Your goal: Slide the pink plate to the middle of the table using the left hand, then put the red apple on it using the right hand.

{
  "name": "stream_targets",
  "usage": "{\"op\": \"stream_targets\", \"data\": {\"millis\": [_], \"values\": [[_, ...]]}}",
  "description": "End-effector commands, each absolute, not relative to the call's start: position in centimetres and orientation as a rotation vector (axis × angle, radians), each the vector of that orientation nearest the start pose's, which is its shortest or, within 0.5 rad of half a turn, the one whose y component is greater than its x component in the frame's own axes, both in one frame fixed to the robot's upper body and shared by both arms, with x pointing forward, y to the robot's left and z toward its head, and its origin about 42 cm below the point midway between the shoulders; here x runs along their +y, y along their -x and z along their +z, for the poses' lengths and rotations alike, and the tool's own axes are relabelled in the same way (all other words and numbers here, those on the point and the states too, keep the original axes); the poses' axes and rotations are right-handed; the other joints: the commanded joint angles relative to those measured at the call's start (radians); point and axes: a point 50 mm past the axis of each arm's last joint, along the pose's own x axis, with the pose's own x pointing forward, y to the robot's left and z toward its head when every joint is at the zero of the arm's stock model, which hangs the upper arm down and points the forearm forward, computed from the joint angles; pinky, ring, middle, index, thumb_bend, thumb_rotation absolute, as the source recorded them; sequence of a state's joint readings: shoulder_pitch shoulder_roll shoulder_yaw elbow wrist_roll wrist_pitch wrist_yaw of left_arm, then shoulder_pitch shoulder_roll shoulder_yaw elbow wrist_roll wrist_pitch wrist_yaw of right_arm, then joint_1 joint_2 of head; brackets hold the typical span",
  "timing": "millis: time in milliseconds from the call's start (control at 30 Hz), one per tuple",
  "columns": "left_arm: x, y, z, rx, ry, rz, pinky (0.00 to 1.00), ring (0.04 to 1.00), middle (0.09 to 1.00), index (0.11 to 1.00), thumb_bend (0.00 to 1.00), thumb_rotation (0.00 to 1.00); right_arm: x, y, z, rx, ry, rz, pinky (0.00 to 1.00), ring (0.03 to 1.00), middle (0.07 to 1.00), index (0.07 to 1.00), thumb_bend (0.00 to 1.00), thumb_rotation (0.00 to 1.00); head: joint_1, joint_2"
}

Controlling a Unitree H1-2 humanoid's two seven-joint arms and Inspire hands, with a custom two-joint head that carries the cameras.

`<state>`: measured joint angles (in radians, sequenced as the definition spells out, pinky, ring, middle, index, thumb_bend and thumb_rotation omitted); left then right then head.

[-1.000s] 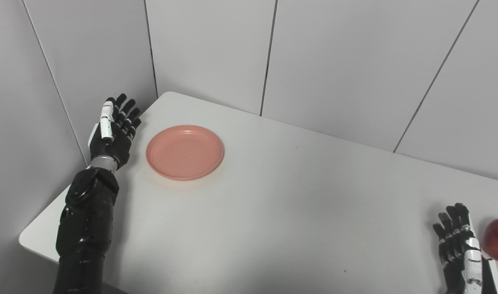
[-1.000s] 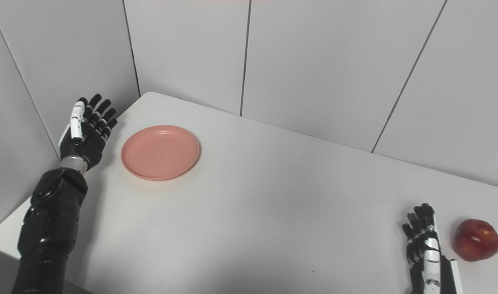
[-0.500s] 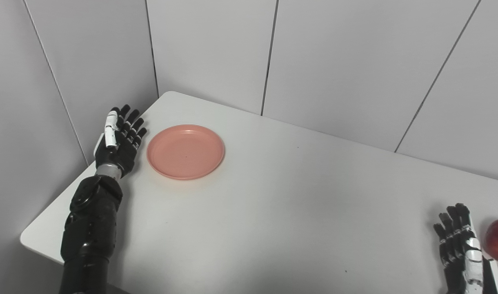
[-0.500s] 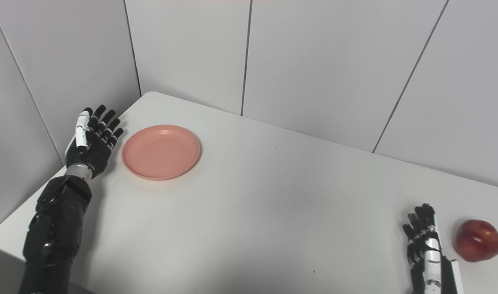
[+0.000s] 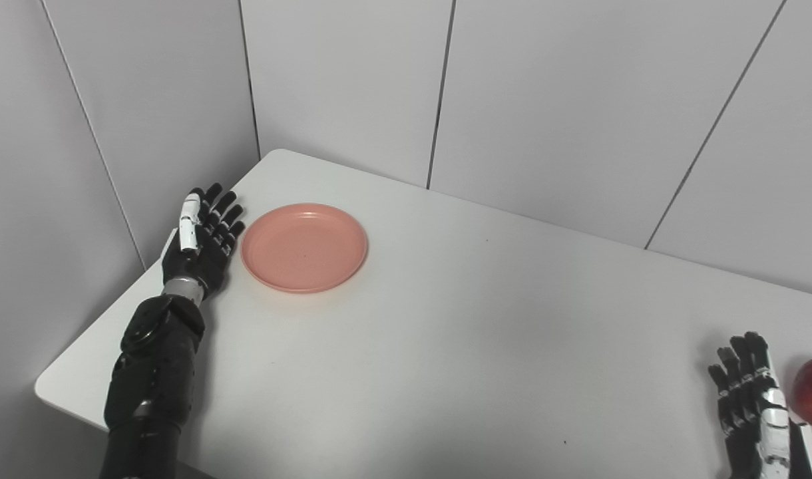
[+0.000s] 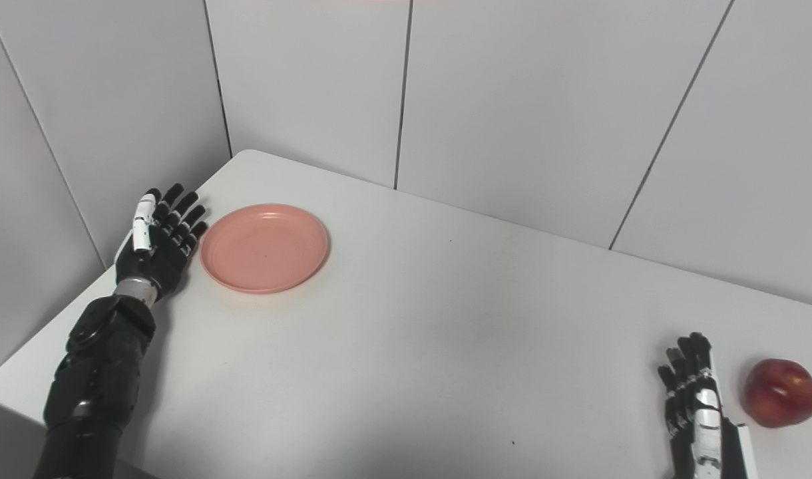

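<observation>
While its fingers [image 5: 225,211] are spread wide and hold nothing, the left hand [image 5: 202,243] sits just beside the pink plate [image 5: 304,247] at the white table's [image 5: 446,346] far left, and the right hand [image 6: 695,399], likewise splayed and empty, rests near the red apple [image 6: 779,392].

So the pink plate [image 5: 304,247] is a round, shallow, salmon-ish dish, empty, sitting flat near the far left corner of the white table [image 5: 446,332]. The red apple [image 6: 779,392] is way over at the near right side, well apart from it, dark red with some yellowish streaks.
</observation>
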<state>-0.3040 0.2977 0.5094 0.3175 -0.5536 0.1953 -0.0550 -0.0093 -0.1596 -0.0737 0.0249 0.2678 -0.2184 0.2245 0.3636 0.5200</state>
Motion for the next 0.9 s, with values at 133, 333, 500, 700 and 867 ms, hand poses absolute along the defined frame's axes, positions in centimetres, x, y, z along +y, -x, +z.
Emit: {"op": "stream_targets", "data": {"millis": [133, 333, 500, 700, 867], "values": [[43.0, -36.7, 15.3, -0.060, 0.425, 0.333, 0.98, 0.931, 0.920, 0.896, 0.33, 1.00, -28.0, -26.2, 8.5, -0.111, -0.091, 0.118, 1.00, 1.000, 1.000, 1.000, 0.27, 1.00, 0.000, 0.005], [42.4, -37.2, 14.8, -0.053, 0.440, 0.300, 0.98, 0.939, 0.927, 0.908, 0.35, 1.00, -28.0, -26.2, 8.6, -0.116, -0.089, 0.117, 1.00, 1.000, 1.000, 1.000, 0.26, 1.00, -0.003, 0.007], [41.8, -37.6, 14.8, -0.044, 0.445, 0.285, 0.96, 0.920, 0.917, 0.902, 0.35, 1.00, -27.9, -26.1, 8.7, -0.114, -0.088, 0.119, 1.00, 1.000, 1.000, 1.000, 0.27, 1.00, -0.005, 0.009], [41.3, -38.3, 14.8, -0.038, 0.448, 0.269, 0.94, 0.908, 0.902, 0.885, 0.34, 1.00, -27.9, -26.1, 8.6, -0.116, -0.091, 0.121, 1.00, 1.000, 1.000, 1.000, 0.26, 1.00, -0.011, 0.011], [41.0, -39.3, 15.0, -0.021, 0.450, 0.236, 0.94, 0.905, 0.898, 0.879, 0.33, 1.00, -27.9, -26.0, 8.7, -0.112, -0.084, 0.111, 1.00, 1.000, 1.000, 1.000, 0.26, 1.00, -0.013, 0.014]]}}
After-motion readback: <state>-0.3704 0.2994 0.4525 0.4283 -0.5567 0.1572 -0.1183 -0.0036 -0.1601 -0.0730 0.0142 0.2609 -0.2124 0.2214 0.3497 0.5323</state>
